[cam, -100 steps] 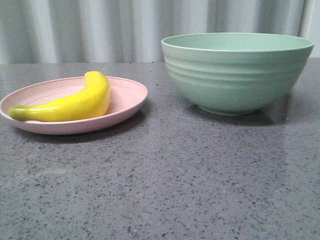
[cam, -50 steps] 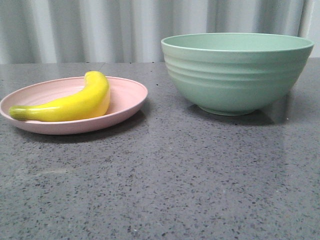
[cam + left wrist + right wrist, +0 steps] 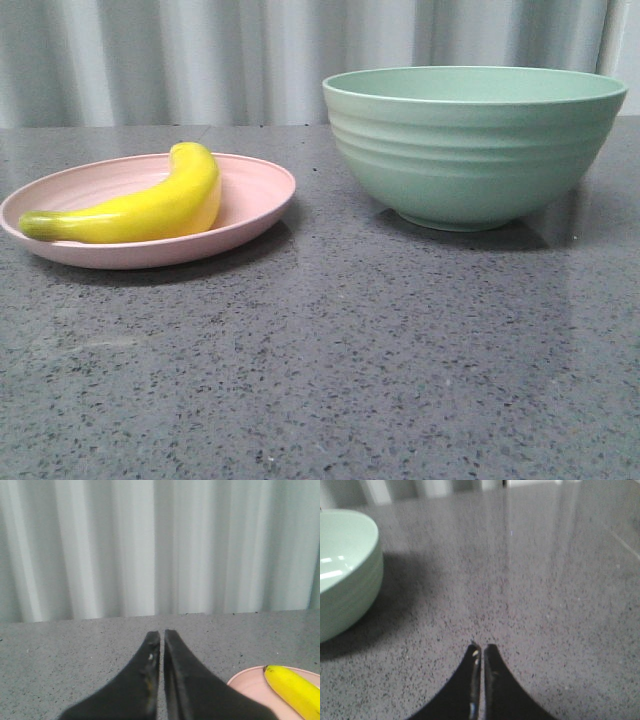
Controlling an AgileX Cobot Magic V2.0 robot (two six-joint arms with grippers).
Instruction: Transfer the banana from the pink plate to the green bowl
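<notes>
**Banana on the plate, both claws closed and empty**

While the curved, glossy bright-yellow banana [image 3: 140,207] lies on the shallow round pale-pink plate [image 3: 255,195], neither claw touches it. From the left wrist view, the left claw [image 3: 162,636] has its two black fingers pressed together with only a thin slit between them, gripping nothing; the banana's dark-tipped end [image 3: 295,688] and a bit of the plate's rim [image 3: 245,679] show off to one side of the fingers, near but clearly apart from them. The right claw [image 3: 481,649] is likewise drawn narrow and empty, hanging over bare speckled grey stone table [image 3: 545,580], with the deep round mint-green bowl [image 3: 345,565] well off to its side and the banana out of that view.

In the front view, the banana rests along the middle of the plate, its greenish stem end pointing left toward the plate's near-left rim and its rounded far end rising toward the back. Its skin is smooth and shiny, unmarked yellow along the body. It is shorter than the plate is wide. The plate is matte with faint concentric ridges and a raised rim. To its right, apart from it on the table [image 3: 330,380], stands the bowl [image 3: 470,150], matte, with horizontal ridges around its outside and a small foot. A pale corrugated wall [image 3: 200,60] runs behind the table.
</notes>
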